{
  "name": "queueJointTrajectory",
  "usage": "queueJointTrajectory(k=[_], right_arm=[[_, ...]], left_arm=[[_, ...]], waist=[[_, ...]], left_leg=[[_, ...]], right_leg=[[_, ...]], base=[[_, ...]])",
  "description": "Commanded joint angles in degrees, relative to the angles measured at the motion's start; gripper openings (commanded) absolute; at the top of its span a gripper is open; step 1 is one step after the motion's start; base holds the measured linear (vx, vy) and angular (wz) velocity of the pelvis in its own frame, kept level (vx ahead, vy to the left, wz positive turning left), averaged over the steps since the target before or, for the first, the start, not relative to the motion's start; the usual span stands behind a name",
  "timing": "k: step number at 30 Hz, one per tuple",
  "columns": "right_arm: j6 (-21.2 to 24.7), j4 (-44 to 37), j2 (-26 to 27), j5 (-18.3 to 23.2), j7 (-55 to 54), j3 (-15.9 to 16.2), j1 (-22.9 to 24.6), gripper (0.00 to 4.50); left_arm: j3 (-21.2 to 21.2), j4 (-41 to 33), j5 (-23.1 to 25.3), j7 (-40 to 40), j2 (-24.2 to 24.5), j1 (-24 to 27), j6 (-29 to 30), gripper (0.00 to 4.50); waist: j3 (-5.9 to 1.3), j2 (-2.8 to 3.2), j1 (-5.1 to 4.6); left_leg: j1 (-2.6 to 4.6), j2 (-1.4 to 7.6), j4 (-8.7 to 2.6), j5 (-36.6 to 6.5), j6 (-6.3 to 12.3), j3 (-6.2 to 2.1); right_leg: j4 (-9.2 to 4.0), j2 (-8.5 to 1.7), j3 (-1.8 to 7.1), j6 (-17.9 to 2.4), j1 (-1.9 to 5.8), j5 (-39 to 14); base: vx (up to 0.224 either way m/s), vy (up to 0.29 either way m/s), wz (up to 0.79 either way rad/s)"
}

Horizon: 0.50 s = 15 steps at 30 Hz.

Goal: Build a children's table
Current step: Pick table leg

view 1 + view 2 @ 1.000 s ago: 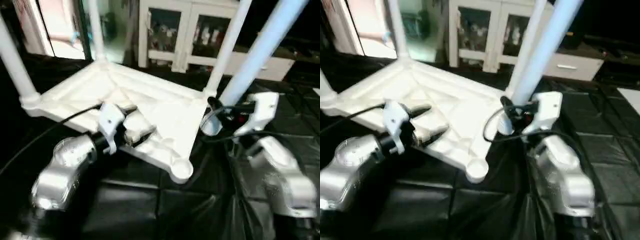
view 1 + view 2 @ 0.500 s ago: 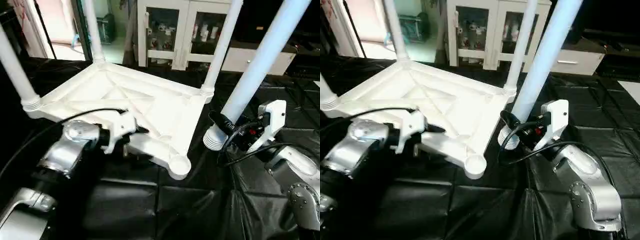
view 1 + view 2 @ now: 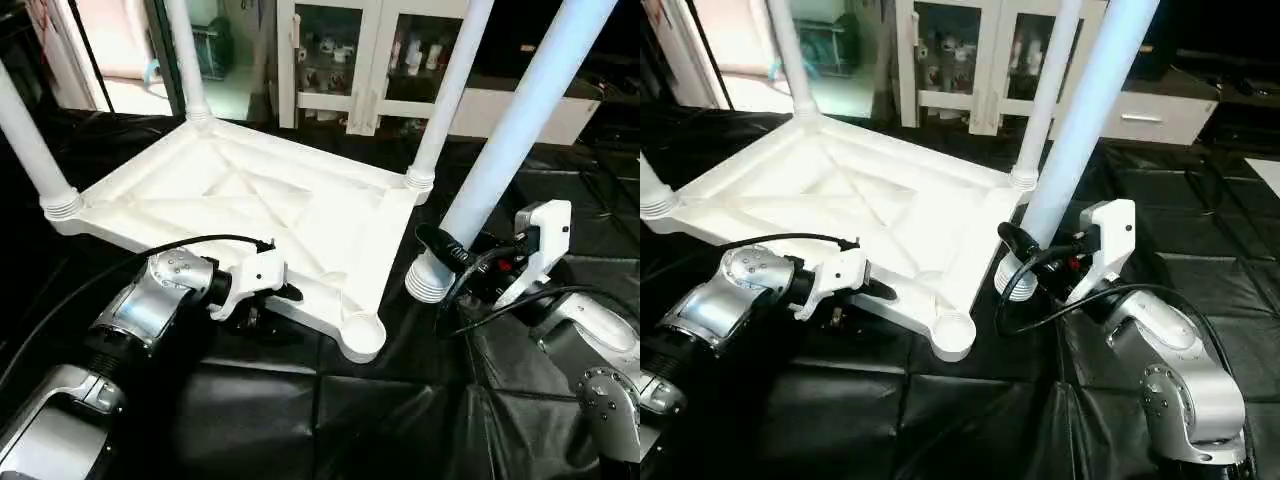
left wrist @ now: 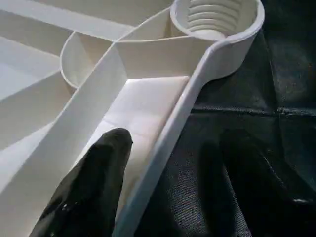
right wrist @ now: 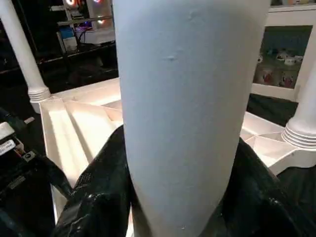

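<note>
Since the earlier frame, our left gripper (image 3: 285, 293) has slid to the tabletop's (image 3: 250, 195) near rim, fingers straddling it. Our right gripper (image 3: 440, 250) clasps the fourth leg (image 3: 510, 140), upright just right of the empty near-corner socket (image 3: 363, 329). Leg's top is cut off.

The table top (image 3: 260, 205) lies underside up on the bench (image 3: 300, 420), three legs (image 3: 448, 95) standing in its sockets. The empty socket (image 3: 362, 331) is nearest; right of it, the fourth leg (image 3: 500, 160) in the right gripper (image 3: 432, 262). Cabinets (image 3: 370, 60) stand behind.
</note>
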Motion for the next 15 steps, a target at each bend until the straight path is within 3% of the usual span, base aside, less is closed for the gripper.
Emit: queueJointTrajectory(k=[1, 4, 9, 15], right_arm=[[-0.24, -0.79, -0.63, -0.61, 0.28, -0.11, -0.24, 1.87], [-0.32, -0.72, -0.56, -0.69, 0.26, -0.04, -0.28, 1.87], [-1.03, -0.46, -0.43, -1.41, 0.18, 0.86, -0.05, 1.87], [-1.22, -0.36, -0.54, -1.61, 0.24, 1.0, -0.06, 1.87]], left_arm=[[-0.6, -0.79, 0.86, 0.0, 0.05, -0.88, 0.5, 2.93], [-0.42, -1.17, 0.59, 0.11, -0.1, -0.81, 1.17, 2.61], [-0.78, -1.9, 2.45, 0.73, -0.17, -0.18, 2.01, 2.18], [-1.68, -2.84, 5.29, 2.99, 0.62, -0.2, 3.18, 1.68]], waist=[[-3.38, 0.45, 0.24], [-3.45, 0.45, 0.31], [-3.68, 0.5, 0.53], [-3.6, 0.54, 0.52]], left_leg=[[1.14, 3.94, -5.3, -11.84, -1.87, -1.37], [1.18, 3.94, -5.32, -11.58, -2.04, -1.35], [1.0, 3.87, -5.12, -8.42, -1.25, -1.27], [1.04, 3.91, -5.17, -9.38, -1.25, -1.25]], right_leg=[[-4.81, -5.69, 3.08, -12.06, 1.99, -9.05], [-4.78, -5.65, 3.07, -11.73, 1.91, -8.86], [-4.29, -5.53, 2.97, -12.41, 2.06, -3.45], [-4.41, -5.56, 3.0, -12.55, 2.07, -4.08]], base=[[0.0, 0.0, 0.0], [0.0, 0.0, 0.0], [0.0, 0.0, 0.0], [0.0, 0.0, 0.0]])
